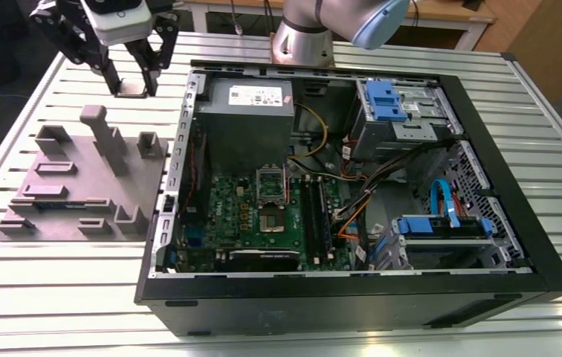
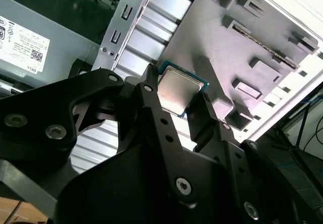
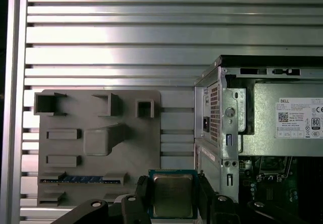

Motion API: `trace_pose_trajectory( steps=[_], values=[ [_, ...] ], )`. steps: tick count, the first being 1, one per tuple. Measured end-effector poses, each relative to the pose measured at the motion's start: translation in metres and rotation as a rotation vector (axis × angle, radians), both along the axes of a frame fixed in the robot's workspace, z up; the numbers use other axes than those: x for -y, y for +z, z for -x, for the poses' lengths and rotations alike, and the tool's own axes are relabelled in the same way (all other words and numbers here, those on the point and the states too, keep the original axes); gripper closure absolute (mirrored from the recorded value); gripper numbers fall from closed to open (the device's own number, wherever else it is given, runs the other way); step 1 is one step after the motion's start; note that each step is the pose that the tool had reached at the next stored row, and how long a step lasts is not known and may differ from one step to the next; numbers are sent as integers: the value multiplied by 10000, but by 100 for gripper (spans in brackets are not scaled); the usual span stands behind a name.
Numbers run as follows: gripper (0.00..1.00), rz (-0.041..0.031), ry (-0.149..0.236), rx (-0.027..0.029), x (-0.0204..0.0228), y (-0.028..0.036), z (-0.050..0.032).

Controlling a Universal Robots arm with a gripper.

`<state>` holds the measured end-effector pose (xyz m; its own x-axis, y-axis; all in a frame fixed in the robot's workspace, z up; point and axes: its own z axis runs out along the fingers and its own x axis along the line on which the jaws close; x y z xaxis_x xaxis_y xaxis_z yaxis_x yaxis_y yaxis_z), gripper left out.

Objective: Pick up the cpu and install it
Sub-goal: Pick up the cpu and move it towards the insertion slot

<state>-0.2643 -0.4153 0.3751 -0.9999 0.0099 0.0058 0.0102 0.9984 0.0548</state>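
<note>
**A:** What has the end effector (image 1: 132,86) got?

**B:** The cpu (image 3: 172,196). Its fingers (image 2: 154,114) are closed narrowly on two opposite edges of the chip. The silver lid faces the wrist cameras and looks flat, not tipped.

**A:** Where is it over the table (image 1: 53,297)?

**B:** It hangs near the table's far corner on the exterior view's left. That is beyond the far edge of the grey fixture plate (image 1: 82,186) and just outside the open computer case (image 1: 360,306).

**A:** So how should this carry be done well?

**B:** I'd judge the grip shallow, with only the chip's rim between the pads. Travel should be slow and free of jerks, with the chip level throughout. It must clear the case's side wall and the power supply (image 1: 246,111) with height to spare. The socket (image 1: 272,195) sits mid-motherboard (image 1: 246,219), well apart from the end effector.

**A:** What are the risks?

**B:** The chip could twist in the pads and arrive out of square with the socket. The socket's frame looks open.
</note>
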Motion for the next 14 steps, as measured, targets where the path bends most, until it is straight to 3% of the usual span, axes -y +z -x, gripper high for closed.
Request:
trace_pose_trajectory(
  steps=[14],
  values=[
    [53, 0, -1, 0, 0, 0, -80]
  ],
)
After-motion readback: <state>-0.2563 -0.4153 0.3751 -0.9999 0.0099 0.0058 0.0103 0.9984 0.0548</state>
